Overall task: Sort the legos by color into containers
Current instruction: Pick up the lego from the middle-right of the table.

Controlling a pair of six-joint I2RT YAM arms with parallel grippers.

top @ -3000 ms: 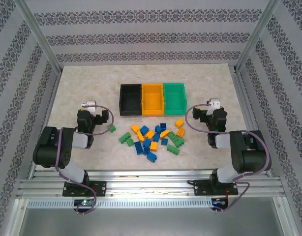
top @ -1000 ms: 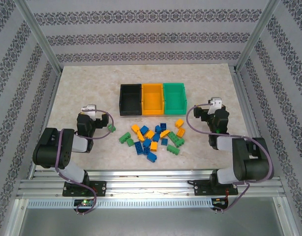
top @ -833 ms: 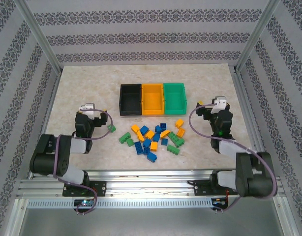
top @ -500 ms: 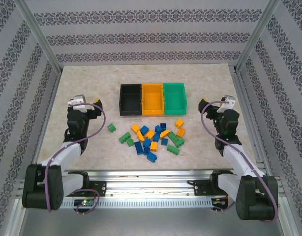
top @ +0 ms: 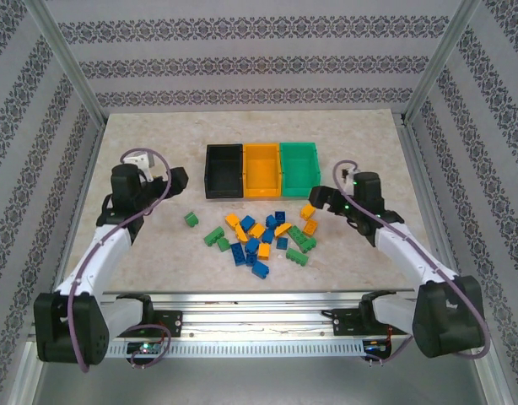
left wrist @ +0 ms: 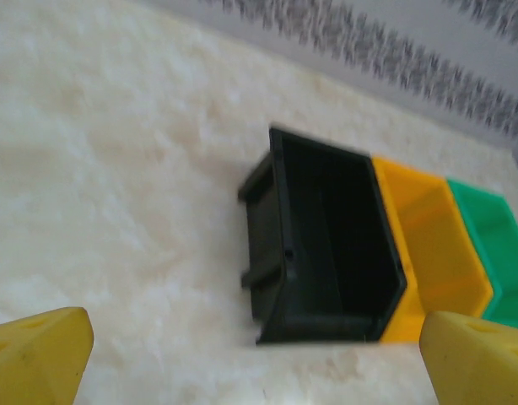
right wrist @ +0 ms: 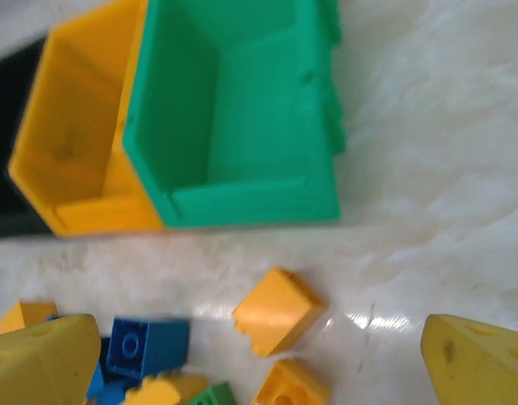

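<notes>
"As the top camera looks down, where are your grippers?"

"My left gripper [top: 176, 179] hangs over the table [top: 132, 245] to the left of the black bin [top: 223, 171], spread wide and holding nothing. My right gripper [top: 318, 196] hangs just right of the legos [top: 263, 236], near the front of the green bin [top: 299, 166], also spread and bare. The orange bin [top: 261, 169] stands between the other two, and all three touch in a row. The legos lie in a loose heap on the table in front of the bins. One green brick [top: 191, 220] lies apart, left of the heap."

"And from your left wrist?"

"My yellow fingertips [left wrist: 40, 346] sit at the bottom corners, wide apart, with bare marble between them. Ahead stands the black bin, with the orange one against its right side, then the green."

"The right wrist?"

"There too my fingertips are spread to the corners, and nothing is gripped. The green bin is ahead, the orange one is against its left wall, and a sliver of black shows further left. Between my fingertips, in front of the green bin, lies an orange brick [right wrist: 277, 310], with another just below it. A blue brick [right wrist: 145, 346] lies beside the fingertip at the left edge."
</notes>
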